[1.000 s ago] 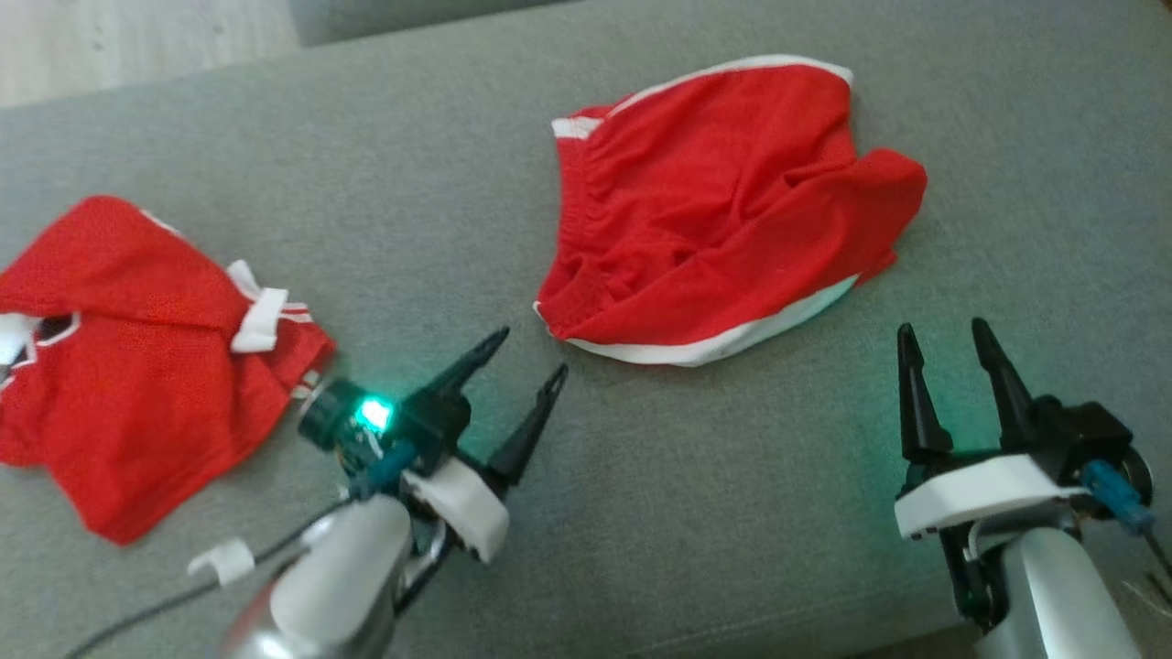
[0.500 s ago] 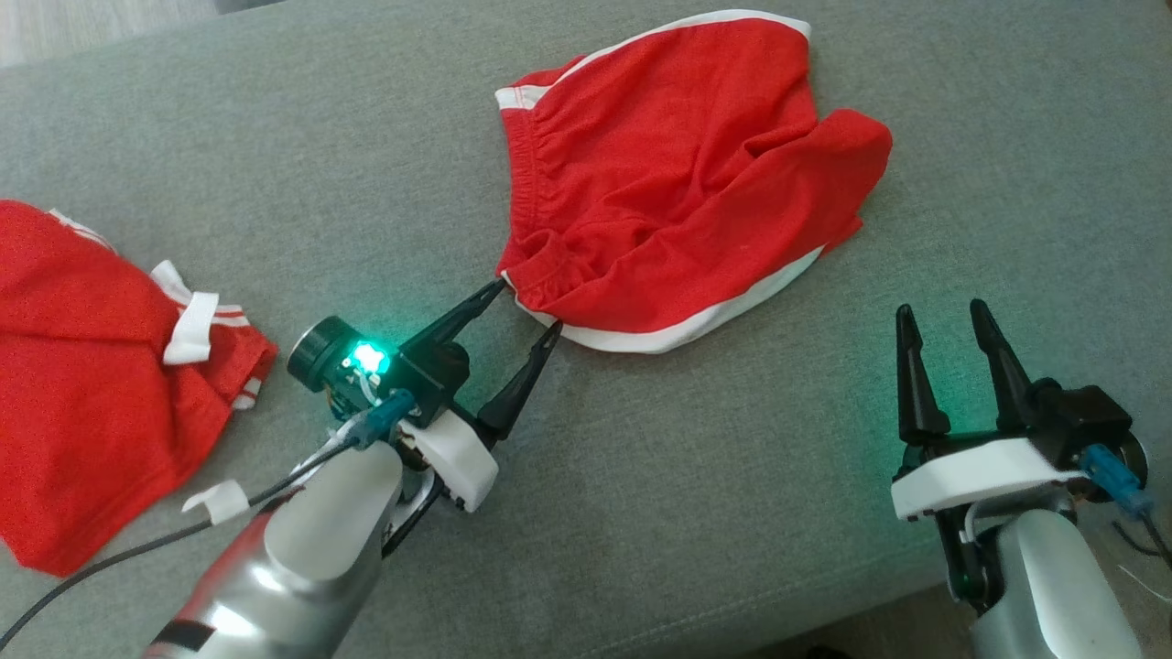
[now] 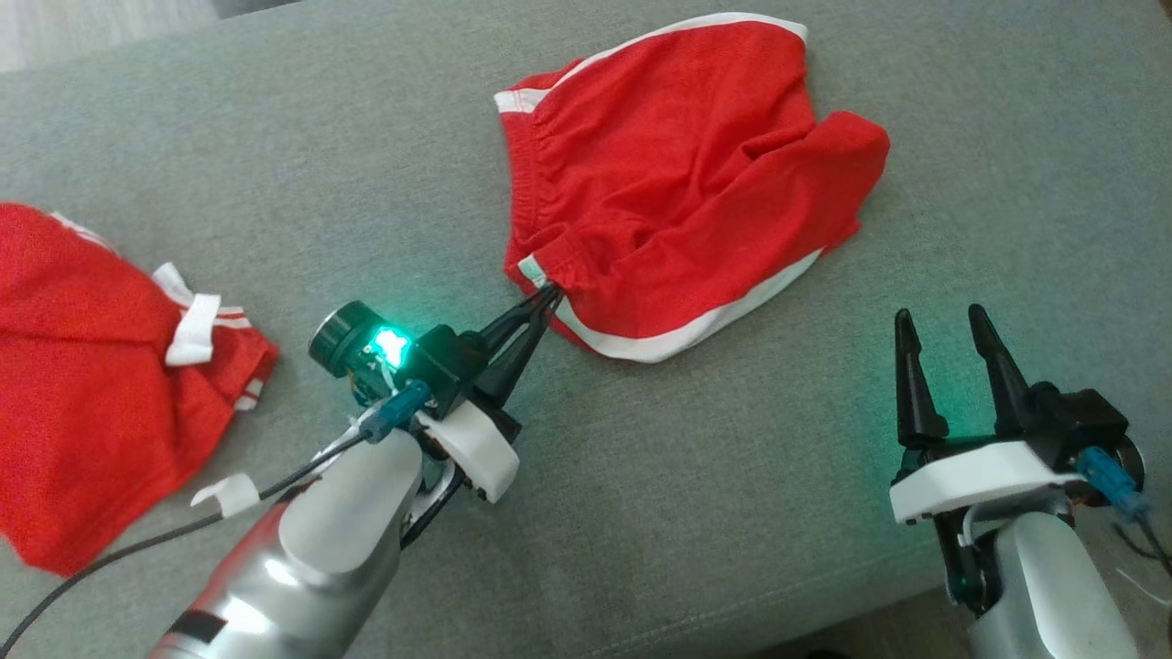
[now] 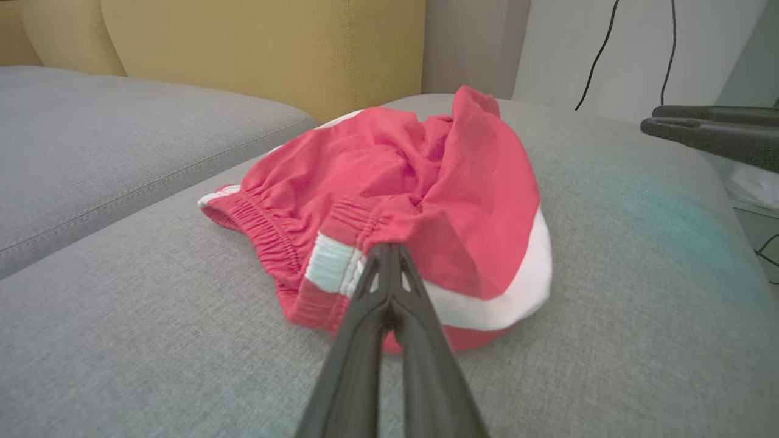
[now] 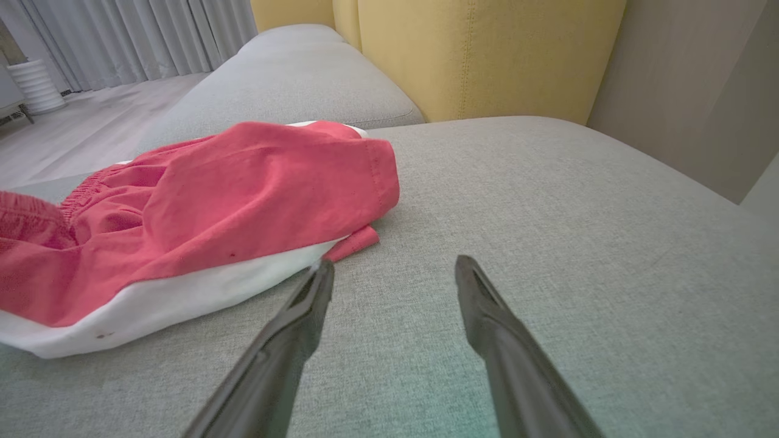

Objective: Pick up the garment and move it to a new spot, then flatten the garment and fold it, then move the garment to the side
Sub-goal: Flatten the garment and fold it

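The garment (image 3: 678, 174) is a pair of red shorts with white trim, lying rumpled on the grey sofa cushion (image 3: 385, 174). My left gripper (image 3: 548, 295) is shut on the garment's waistband corner at its near left. In the left wrist view the closed fingertips (image 4: 389, 258) pinch the elastic hem of the garment (image 4: 401, 182) beside a white stripe. My right gripper (image 3: 943, 325) stands open at the lower right, apart from the garment. In the right wrist view its gripper (image 5: 392, 271) hovers over bare cushion just right of the garment's (image 5: 201, 207) white-trimmed edge.
A second red garment with white trim (image 3: 92, 384) lies at the far left of the cushion. Yellow back cushions (image 4: 255, 42) rise behind the seat. Another grey seat cushion (image 4: 109, 140) adjoins on one side. The cushion's front edge (image 3: 824, 622) runs near my right arm.
My left gripper reached forward to the garment's waistband corner and closed on it. The right gripper stayed put. The head camera shifted early in the second.
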### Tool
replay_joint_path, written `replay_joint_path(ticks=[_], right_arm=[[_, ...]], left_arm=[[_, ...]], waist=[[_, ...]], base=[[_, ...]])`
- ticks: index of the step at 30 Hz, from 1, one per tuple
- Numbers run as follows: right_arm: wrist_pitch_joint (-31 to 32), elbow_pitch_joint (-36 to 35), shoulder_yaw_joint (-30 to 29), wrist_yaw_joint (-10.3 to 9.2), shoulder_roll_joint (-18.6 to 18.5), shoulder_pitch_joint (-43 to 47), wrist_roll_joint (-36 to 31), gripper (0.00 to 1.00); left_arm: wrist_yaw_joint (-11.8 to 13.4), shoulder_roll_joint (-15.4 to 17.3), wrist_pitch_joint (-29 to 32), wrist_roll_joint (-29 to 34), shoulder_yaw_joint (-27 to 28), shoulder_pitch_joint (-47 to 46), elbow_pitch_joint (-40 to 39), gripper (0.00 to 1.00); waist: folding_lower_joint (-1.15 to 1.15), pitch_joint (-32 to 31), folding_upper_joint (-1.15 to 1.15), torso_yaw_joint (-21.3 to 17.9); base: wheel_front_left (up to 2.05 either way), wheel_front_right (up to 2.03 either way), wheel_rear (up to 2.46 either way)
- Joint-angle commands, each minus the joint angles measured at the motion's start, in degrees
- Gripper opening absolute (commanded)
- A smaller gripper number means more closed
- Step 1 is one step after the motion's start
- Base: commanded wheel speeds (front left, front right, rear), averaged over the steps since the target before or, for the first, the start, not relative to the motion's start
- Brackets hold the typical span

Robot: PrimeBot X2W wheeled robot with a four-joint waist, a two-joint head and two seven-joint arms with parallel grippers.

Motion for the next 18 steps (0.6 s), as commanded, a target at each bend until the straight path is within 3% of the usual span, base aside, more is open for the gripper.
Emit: replay_joint_path(ticks=[1, 14, 18], right_arm=[[-0.61, -1.16, 0.96, -0.04, -0.30, -1.71, 0.12, 1.00], [0.29, -0.86, 0.68, -0.04, -0.30, -0.56, -1.57, 1.00], [0.33, -1.64, 0.99, -0.04, -0.30, 0.01, -1.18, 1.00]], left_arm=[[0.10, 1.15, -0.54, -0.43, 1.96, -1.30, -1.96, 0.00], [1.39, 1.47, -0.54, -0.74, 8.46, 6.20, -7.18, 0.00], [2.81, 1.84, -0.54, -1.14, 11.73, 9.82, -9.54, 0.00]], waist=[[0.00, -0.50, 0.00, 0.55], [0.00, -6.12, 0.00, 6.18], [0.00, -7.95, 0.00, 7.91]], base=[[0.00, 0.00, 0.00], [0.00, 0.00, 0.00], [0.00, 0.00, 0.00]])
